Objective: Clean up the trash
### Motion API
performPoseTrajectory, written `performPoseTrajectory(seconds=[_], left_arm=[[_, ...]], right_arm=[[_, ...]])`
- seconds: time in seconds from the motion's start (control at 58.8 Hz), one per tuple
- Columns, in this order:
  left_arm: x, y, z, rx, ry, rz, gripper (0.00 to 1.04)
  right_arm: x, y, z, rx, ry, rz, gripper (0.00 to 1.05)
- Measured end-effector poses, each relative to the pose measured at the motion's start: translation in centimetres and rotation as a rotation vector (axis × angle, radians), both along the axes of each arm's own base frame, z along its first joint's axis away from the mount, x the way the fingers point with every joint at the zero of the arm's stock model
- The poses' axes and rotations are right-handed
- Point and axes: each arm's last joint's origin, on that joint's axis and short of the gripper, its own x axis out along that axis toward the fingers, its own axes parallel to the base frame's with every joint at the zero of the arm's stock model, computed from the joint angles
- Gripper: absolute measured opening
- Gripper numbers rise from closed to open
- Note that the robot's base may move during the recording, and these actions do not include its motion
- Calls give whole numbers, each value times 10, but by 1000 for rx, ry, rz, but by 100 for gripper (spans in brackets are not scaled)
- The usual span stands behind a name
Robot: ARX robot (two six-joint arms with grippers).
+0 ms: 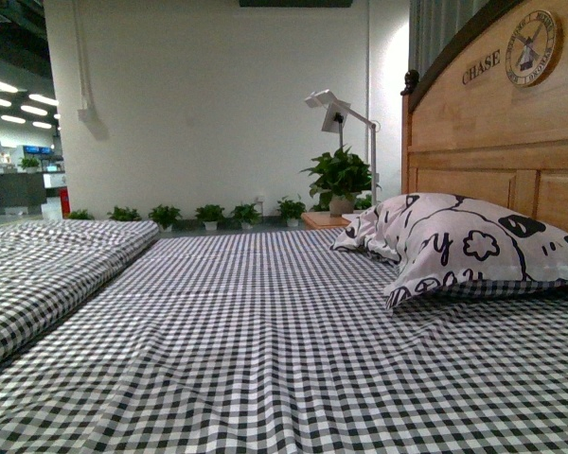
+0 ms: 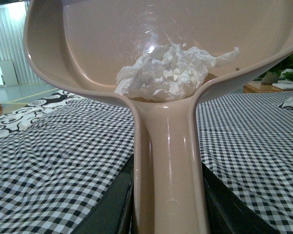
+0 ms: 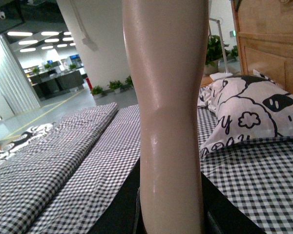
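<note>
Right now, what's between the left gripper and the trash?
In the left wrist view, only the dustpan's handle: it runs from the left gripper to the pan where the trash sits.

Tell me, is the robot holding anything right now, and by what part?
Yes. The left gripper grips a beige dustpan by its handle, with crumpled white trash lying inside. The right gripper holds another beige handle; its tool's head is out of view.

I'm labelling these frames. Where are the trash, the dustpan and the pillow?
trash [image 2: 166, 73]: left wrist view, middle of the crumpled wad.
dustpan [image 2: 88, 39]: left wrist view, inner wall of the scoop.
pillow [image 1: 454, 241]: front view, printed top face.
</note>
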Motion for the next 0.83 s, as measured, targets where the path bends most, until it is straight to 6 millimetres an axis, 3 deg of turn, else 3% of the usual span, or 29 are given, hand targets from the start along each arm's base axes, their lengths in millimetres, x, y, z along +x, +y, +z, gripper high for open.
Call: performPoseTrajectory(seconds=[0.834], left_arm=[[0, 0, 0, -5, -1, -1, 27]], right_arm=[[0, 0, 0, 0, 0, 0, 19]])
